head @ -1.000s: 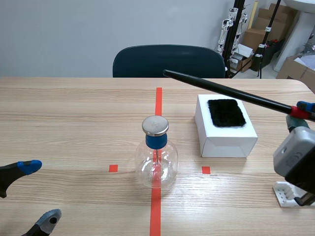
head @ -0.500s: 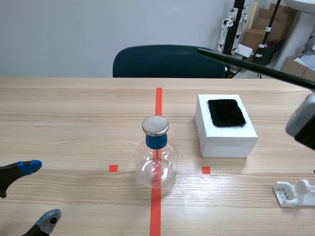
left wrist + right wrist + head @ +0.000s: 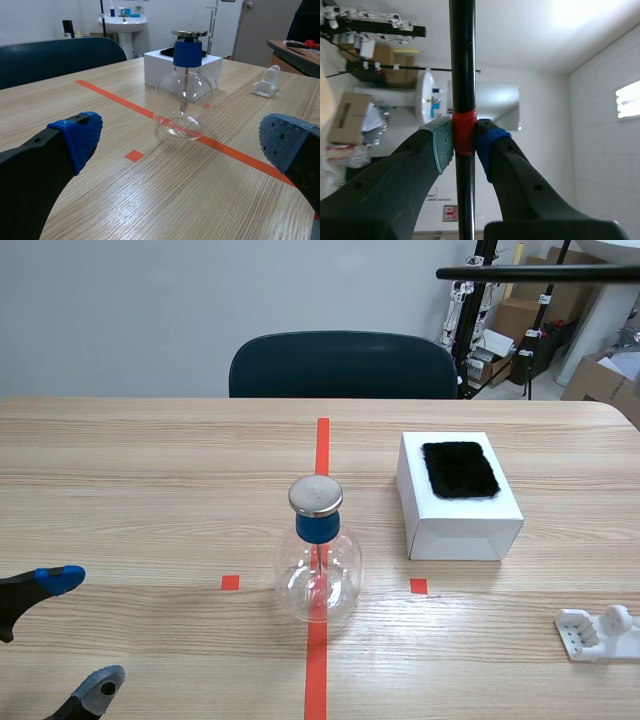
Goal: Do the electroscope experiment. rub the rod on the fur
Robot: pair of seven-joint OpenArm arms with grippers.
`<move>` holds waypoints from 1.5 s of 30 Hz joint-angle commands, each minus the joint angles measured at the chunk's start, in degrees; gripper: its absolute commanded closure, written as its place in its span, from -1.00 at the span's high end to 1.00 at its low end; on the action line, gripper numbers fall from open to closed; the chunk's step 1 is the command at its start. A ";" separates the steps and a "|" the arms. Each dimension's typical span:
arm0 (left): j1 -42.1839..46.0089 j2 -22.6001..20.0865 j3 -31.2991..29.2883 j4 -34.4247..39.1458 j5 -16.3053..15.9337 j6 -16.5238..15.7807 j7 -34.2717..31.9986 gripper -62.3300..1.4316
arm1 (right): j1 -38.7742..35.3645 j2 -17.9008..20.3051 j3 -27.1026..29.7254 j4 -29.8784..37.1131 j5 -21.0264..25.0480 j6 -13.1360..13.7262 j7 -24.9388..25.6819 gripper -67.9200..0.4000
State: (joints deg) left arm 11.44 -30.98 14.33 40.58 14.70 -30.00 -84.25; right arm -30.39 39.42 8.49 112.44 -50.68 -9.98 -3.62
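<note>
Rod (image 3: 462, 60), long, glossy black, red band

A dark blue chair (image 3: 345, 365) stands behind the table (image 3: 150, 470); a white plastic stand (image 3: 598, 632) rests on it.

I work in a lab-like workroom, not a home. The wooden table (image 3: 150, 460) ahead of me carries orange-red tape marks (image 3: 322, 445) laid out as positions. A glass electroscope flask (image 3: 318, 575) stands on it as demonstration gear. Across the table, a dark blue office chair (image 3: 345, 365) sits before a plain grey wall (image 3: 150, 300). In the far corner, cardboard boxes (image 3: 512, 318) are piled beside black equipment stands (image 3: 481, 310). My left wrist view shows a white pedestal washbasin (image 3: 122, 22) with small items on its rim, a grey door (image 3: 260, 25), and another bench (image 3: 292, 50) with tools lying on it.
</note>
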 commanded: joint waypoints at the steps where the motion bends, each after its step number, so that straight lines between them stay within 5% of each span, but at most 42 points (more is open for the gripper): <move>1: -0.17 -0.66 -0.42 0.31 -0.72 0.28 -0.83 1.00 | 1.20 4.15 0.48 1.31 0.66 -0.24 -0.39 -0.79; 8: -0.17 -0.66 -0.42 0.31 -0.72 0.28 -0.83 1.00 | 1.18 20.63 0.42 0.68 2.12 9.22 -1.64 -0.79; 16: -0.17 -0.66 -0.42 0.31 -0.72 0.28 -0.85 1.00 | 1.20 33.07 -3.02 -2.78 2.86 9.38 -5.31 -0.79; 29: -0.17 -0.66 -0.42 0.31 -0.72 0.28 -0.85 1.00 | 5.49 29.27 -8.52 -6.01 -4.79 9.18 -8.74 -0.79; 45: -0.17 -0.66 -0.42 0.31 -0.72 0.28 -0.85 1.00 | 24.50 16.94 -24.44 -18.51 -18.75 10.45 -8.28 -0.79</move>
State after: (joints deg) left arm 11.44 -30.98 14.33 40.58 14.70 -30.00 -84.25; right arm -7.42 55.44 -16.78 93.36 -68.69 0.80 -11.11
